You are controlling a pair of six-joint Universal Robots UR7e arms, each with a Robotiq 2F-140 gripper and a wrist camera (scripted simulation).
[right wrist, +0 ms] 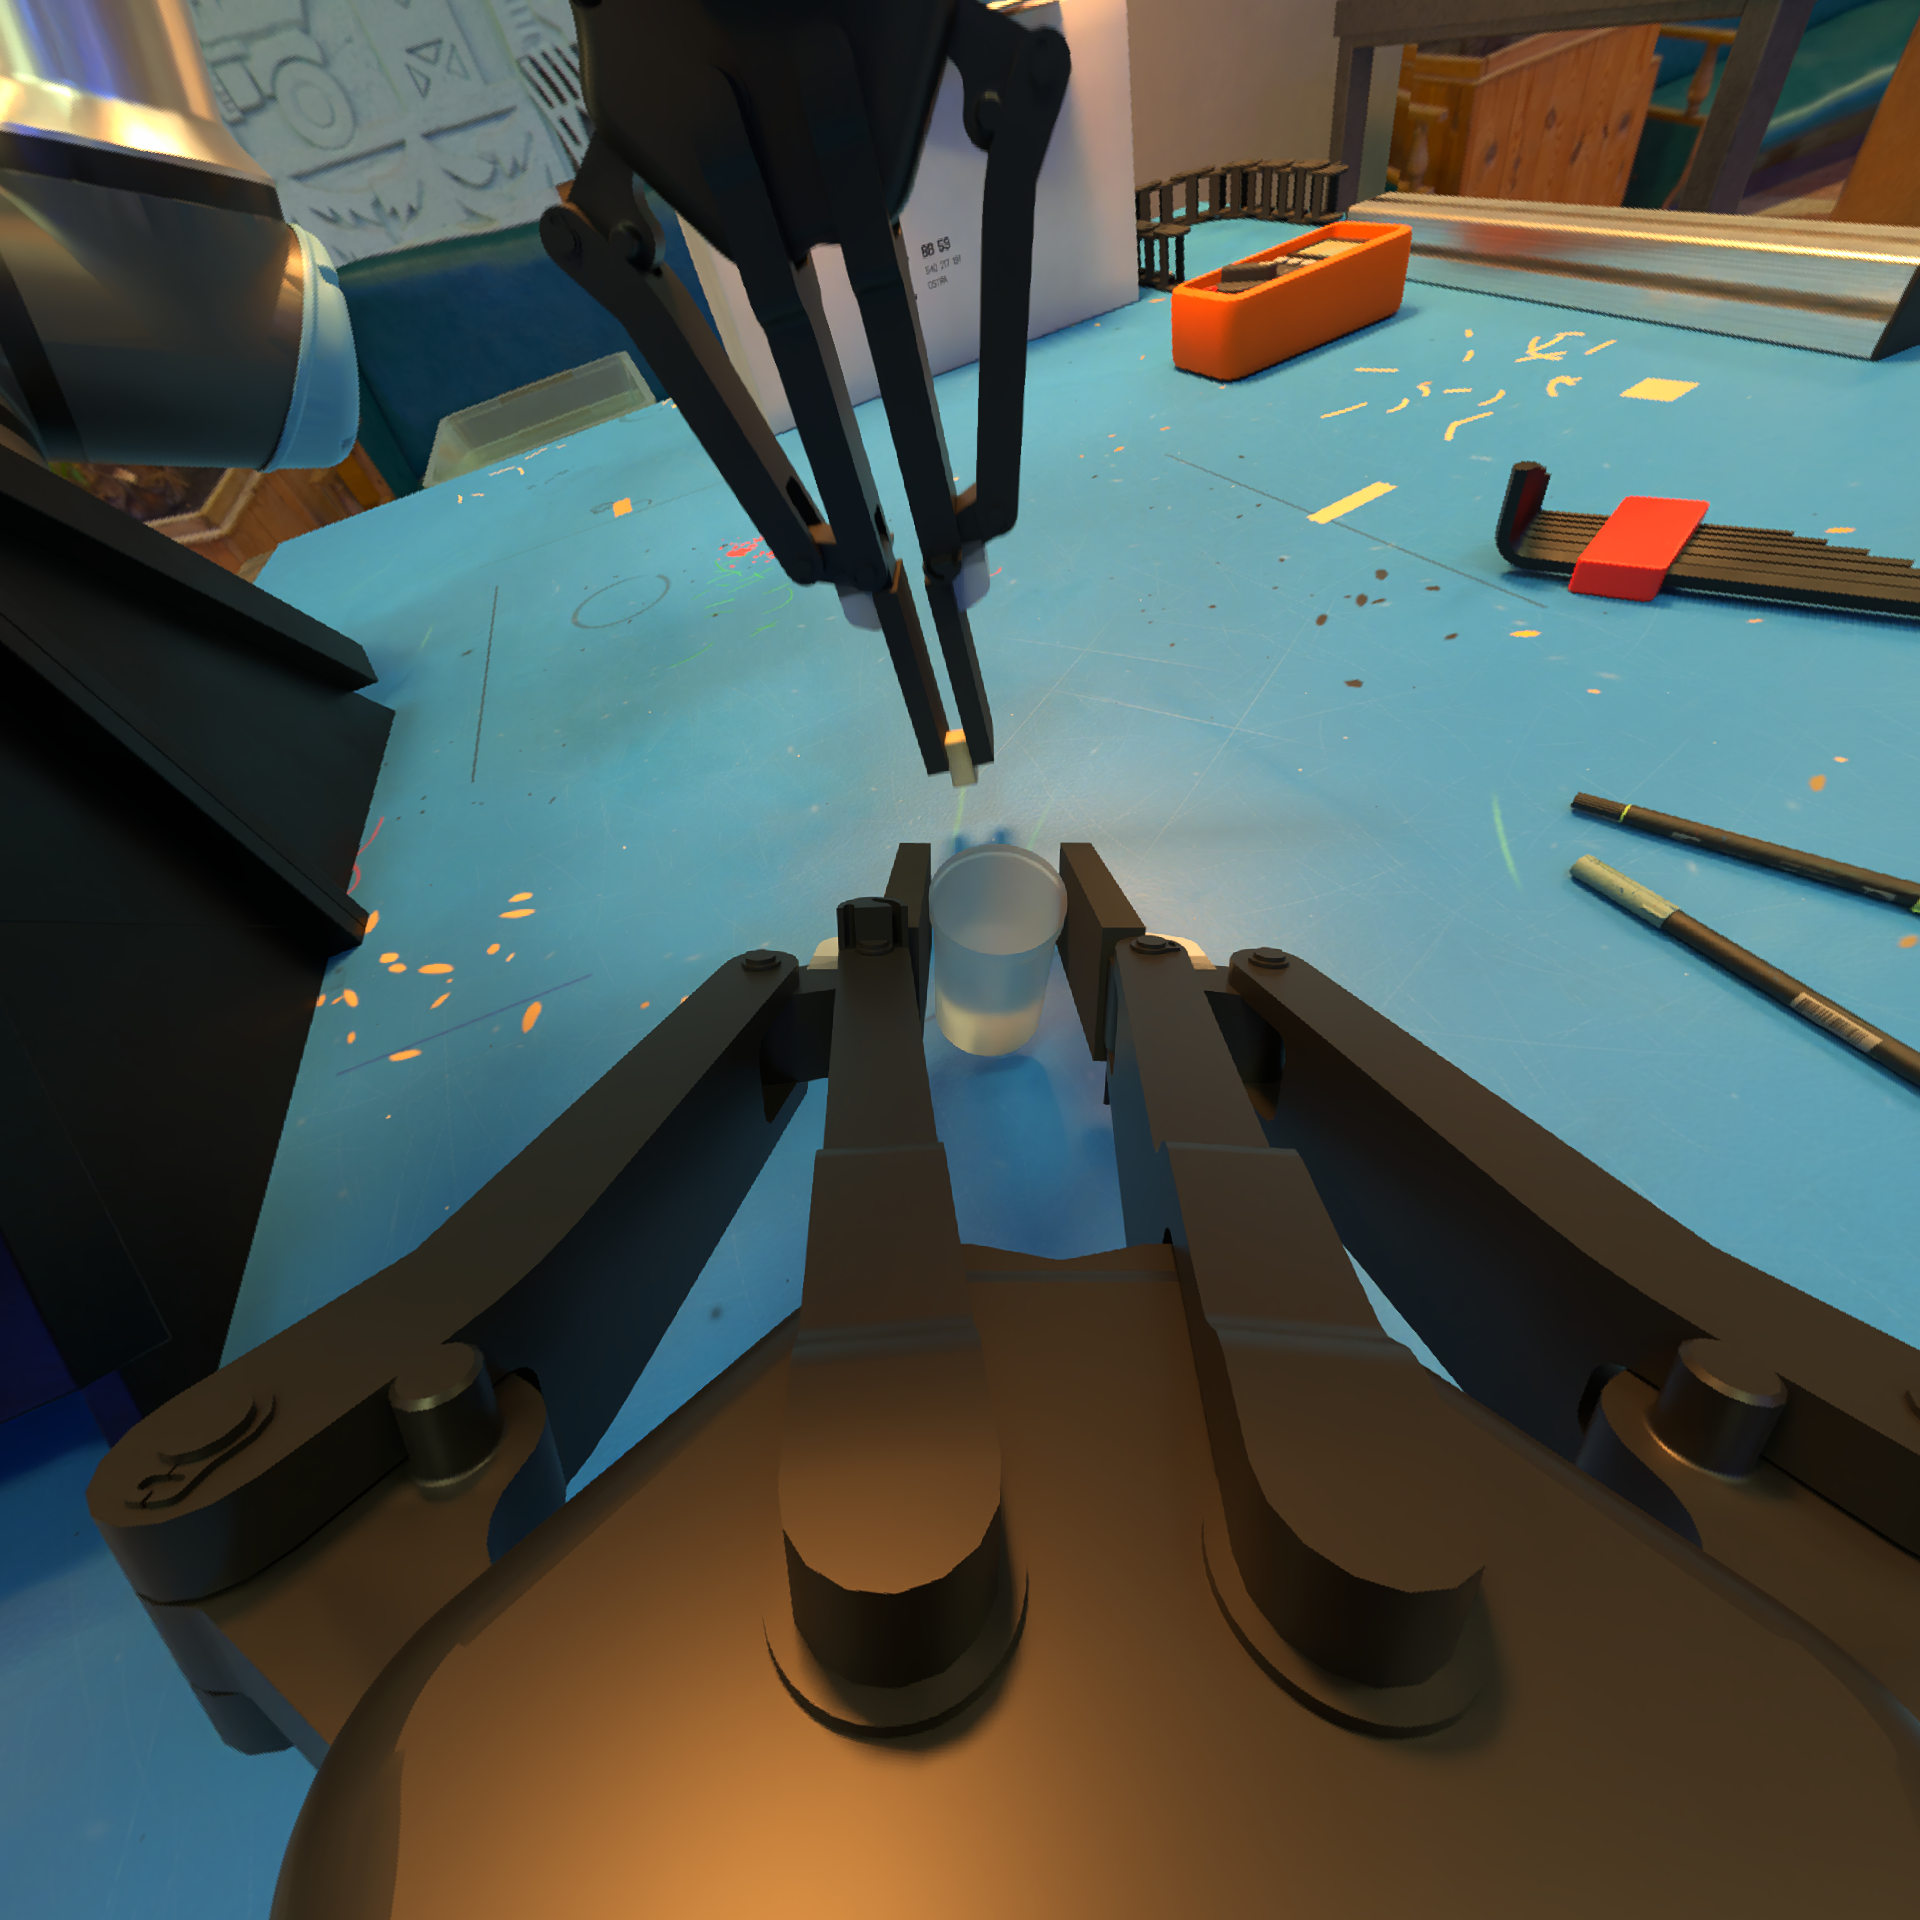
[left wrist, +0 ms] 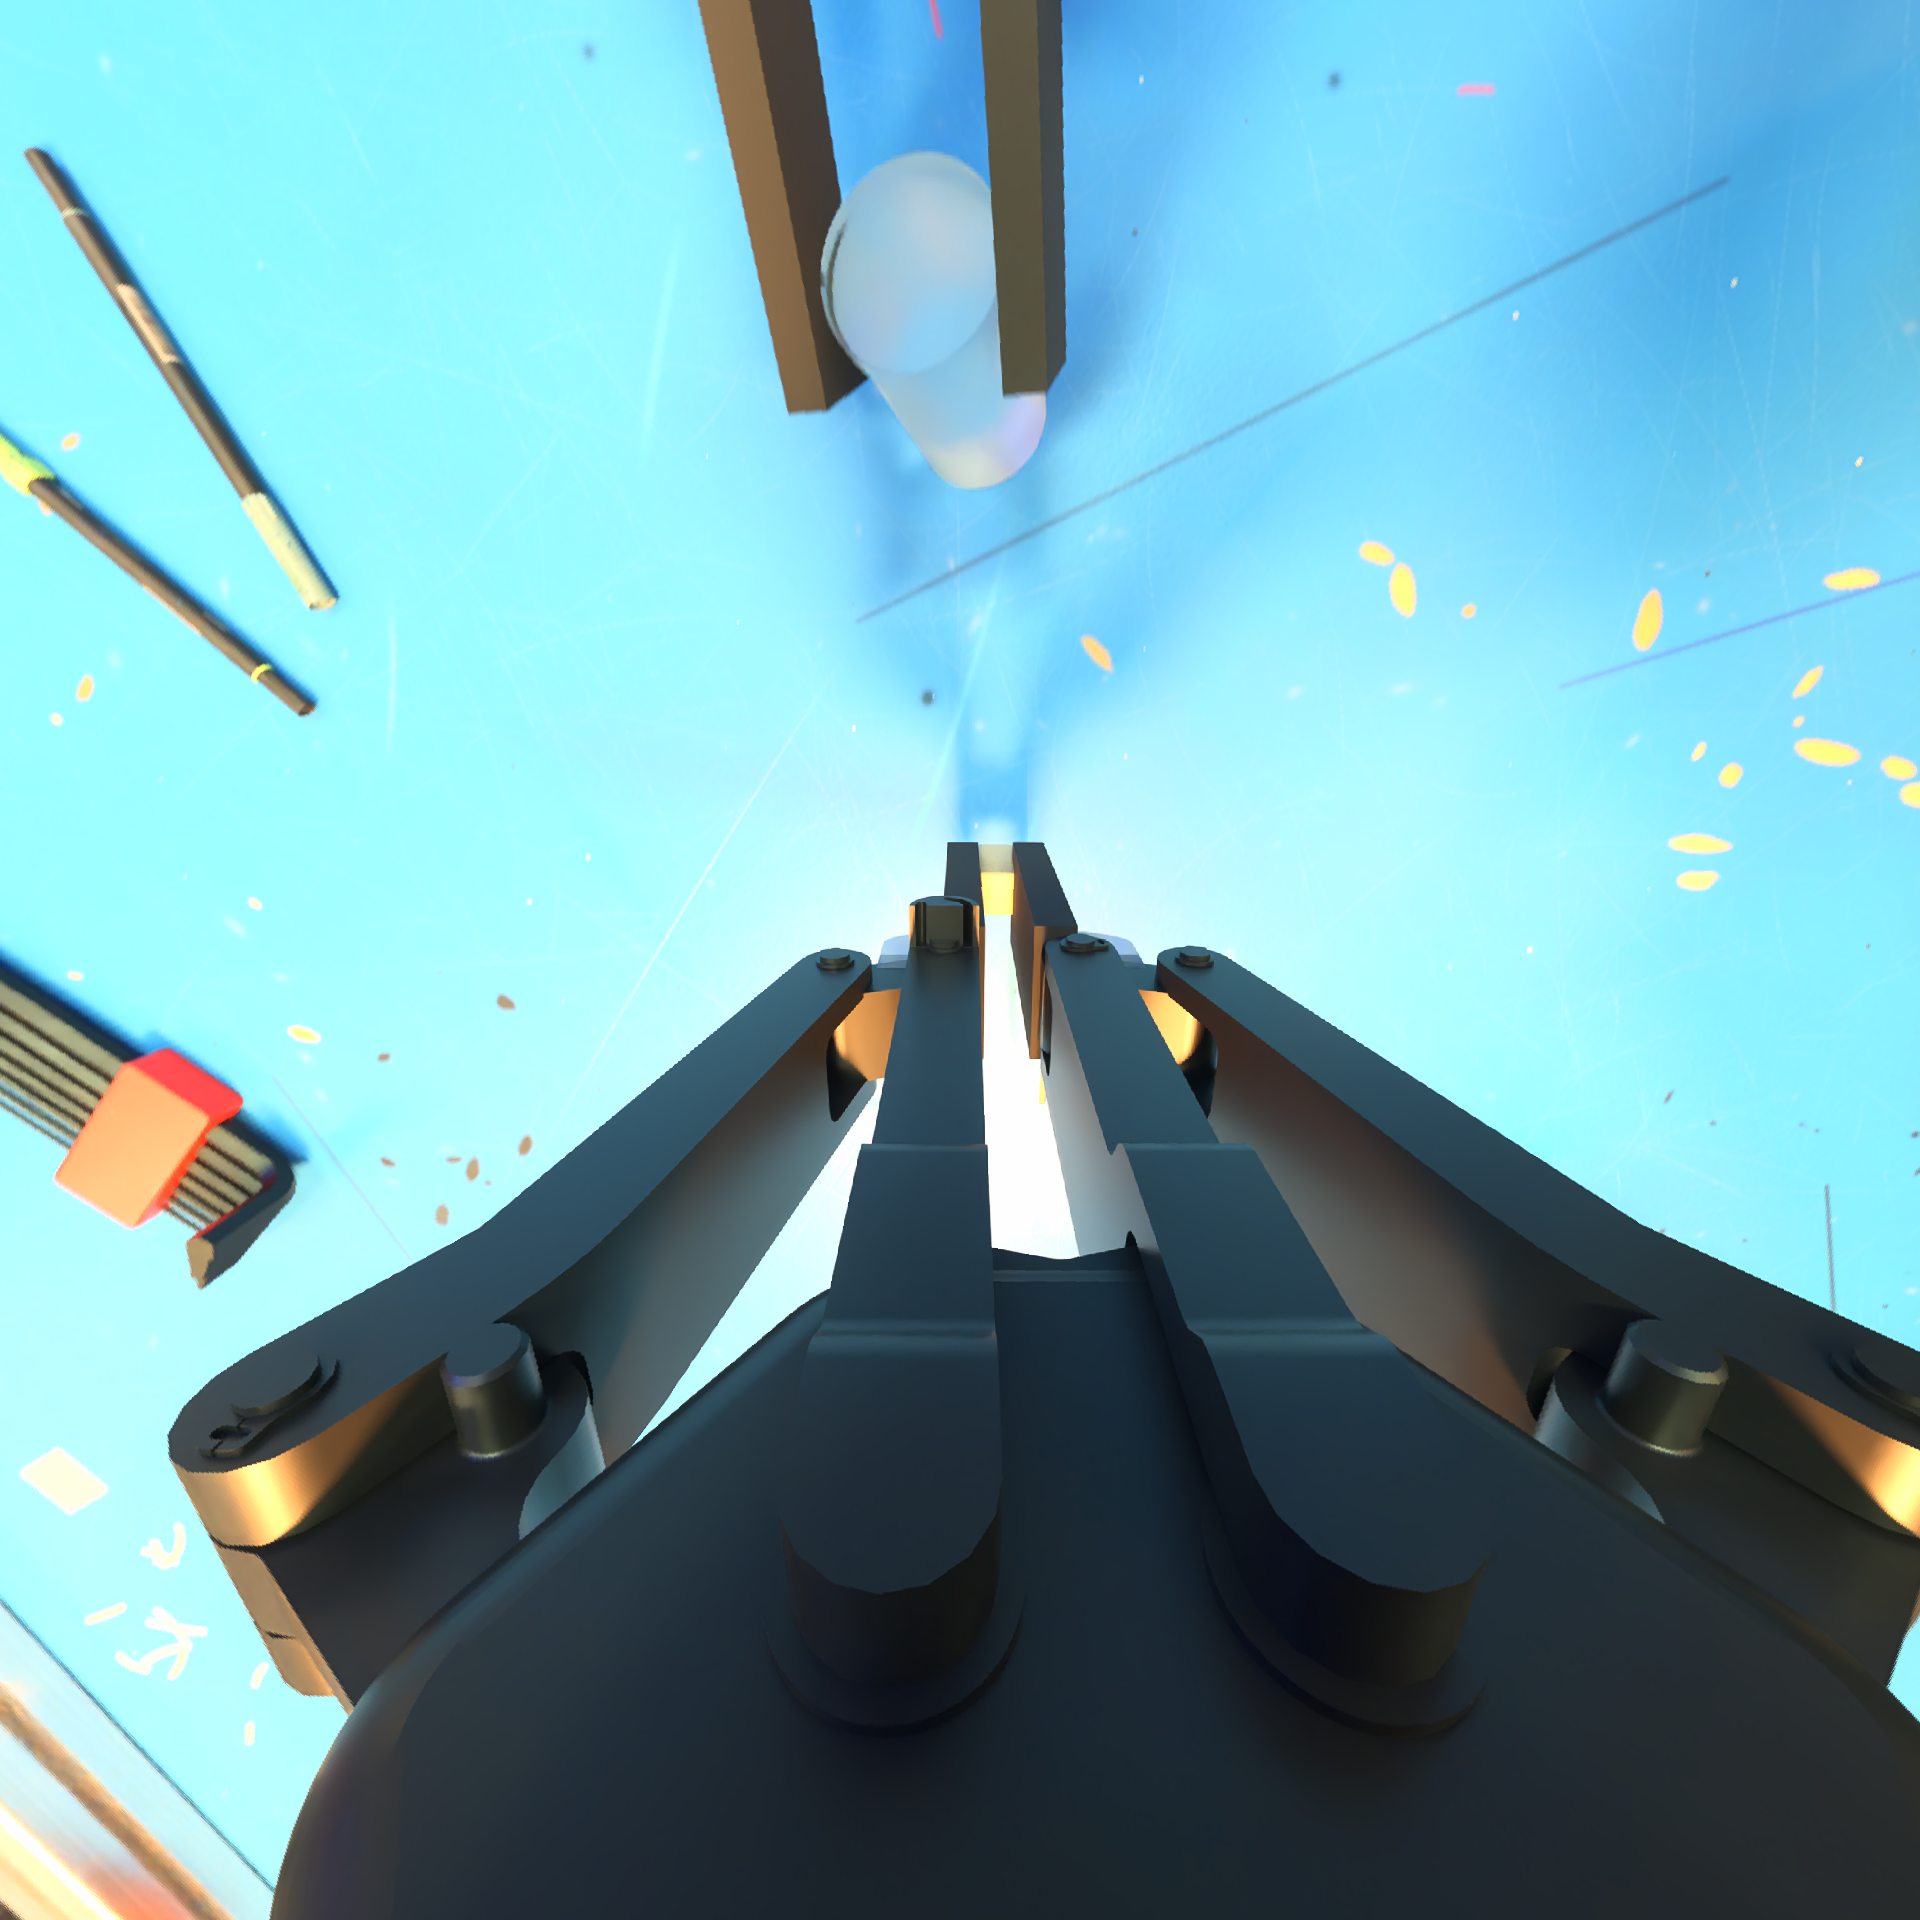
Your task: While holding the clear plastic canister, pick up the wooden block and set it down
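Observation:
My right gripper [right wrist: 992, 868] is shut on the clear plastic canister [right wrist: 992, 951], a small frosted cup held upright a little above the blue table [right wrist: 1247, 779]. In the left wrist view the canister [left wrist: 920, 312] shows between the right gripper's two fingers [left wrist: 790, 208] at the top. My left gripper [left wrist: 995, 857] is shut on the small pale wooden block [left wrist: 997, 891], pinched at the fingertips. In the right wrist view the left gripper [right wrist: 958, 753] points down just beyond the canister, with the block [right wrist: 960, 756] at its tips, slightly above the table.
Two dark pens [right wrist: 1745, 914] lie on the right of the table. A black hex-key set with a red holder [right wrist: 1642, 545] lies farther back right, and an orange bin [right wrist: 1288, 296] behind it. A clear box [right wrist: 540, 416] sits back left. A black structure [right wrist: 156, 831] borders the left.

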